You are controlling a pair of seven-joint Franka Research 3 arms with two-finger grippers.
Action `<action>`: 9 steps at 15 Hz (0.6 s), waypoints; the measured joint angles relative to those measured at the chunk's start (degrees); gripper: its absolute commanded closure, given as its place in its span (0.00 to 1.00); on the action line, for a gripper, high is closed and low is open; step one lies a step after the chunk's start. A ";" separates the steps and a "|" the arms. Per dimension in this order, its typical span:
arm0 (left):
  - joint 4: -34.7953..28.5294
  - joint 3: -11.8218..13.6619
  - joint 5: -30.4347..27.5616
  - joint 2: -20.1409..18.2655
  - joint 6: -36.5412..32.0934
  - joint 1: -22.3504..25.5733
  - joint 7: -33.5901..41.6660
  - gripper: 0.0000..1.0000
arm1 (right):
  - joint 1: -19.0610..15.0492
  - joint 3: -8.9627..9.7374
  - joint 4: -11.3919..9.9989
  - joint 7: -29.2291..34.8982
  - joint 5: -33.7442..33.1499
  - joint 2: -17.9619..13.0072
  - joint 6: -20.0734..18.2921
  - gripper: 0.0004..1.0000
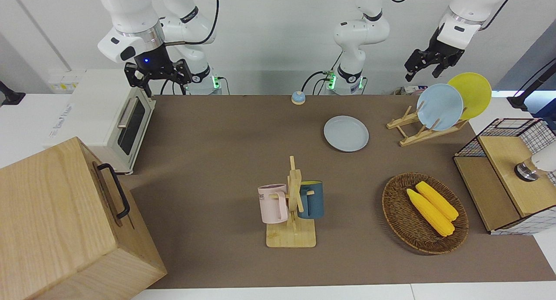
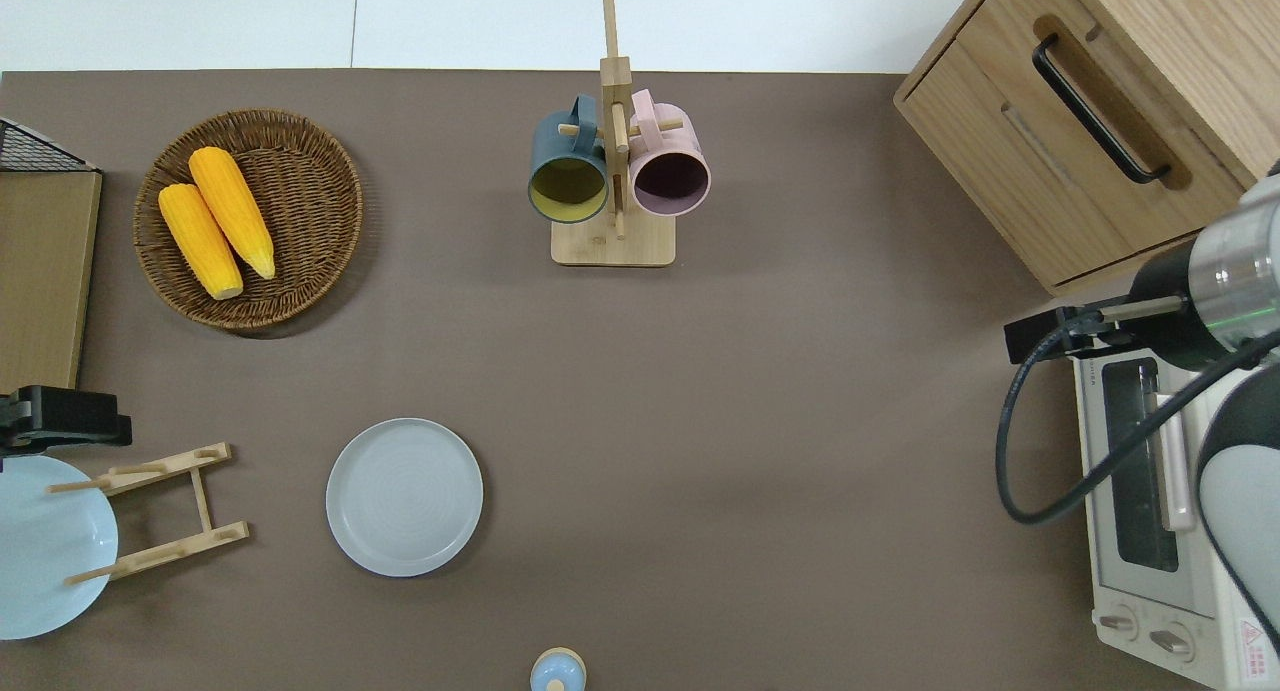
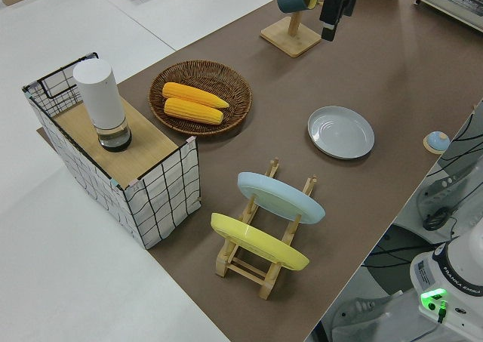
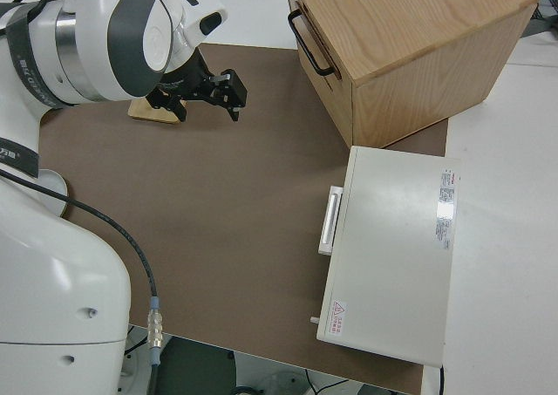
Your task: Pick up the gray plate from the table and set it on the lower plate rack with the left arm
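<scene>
The gray plate [image 1: 346,133] [image 2: 404,496] [image 3: 341,131] lies flat on the brown table [image 1: 217,161], beside the plate rack and toward the table's middle from it. The light-wood plate rack [image 1: 412,133] [image 2: 119,481] [image 3: 260,270] holds a light-blue plate [image 1: 440,107] and a yellow plate [image 1: 475,91] in its upper slots. My left gripper [image 1: 421,73] [image 2: 95,426] [image 3: 330,21] hangs open and empty in the air over the table edge of the rack, apart from the gray plate. The right arm with its gripper [image 1: 158,80] [image 4: 228,98] is parked, fingers spread.
A wicker basket [image 2: 330,161] with two corn cobs sits farther from the robots than the rack. A mug tree [image 2: 612,241] carries a blue and a pink mug. A wire shelf [image 1: 504,174], a toaster oven [image 1: 117,126], a wooden drawer box [image 1: 65,222] and a small bell [image 1: 298,97] stand around.
</scene>
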 measured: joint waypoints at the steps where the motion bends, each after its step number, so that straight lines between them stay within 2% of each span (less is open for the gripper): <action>1: -0.21 -0.02 0.00 0.07 0.00 0.00 -0.03 0.01 | 0.00 0.00 0.00 0.00 0.00 0.00 0.00 0.02; 4: -2.09 -0.32 0.00 0.37 1.03 -0.02 -0.20 0.01 | 0.00 0.00 0.00 0.00 0.00 0.00 0.00 0.02; 9: -10.05 -1.08 0.00 0.15 8.45 -0.16 -0.70 0.01 | 0.00 0.00 0.00 0.00 0.00 0.00 0.00 0.02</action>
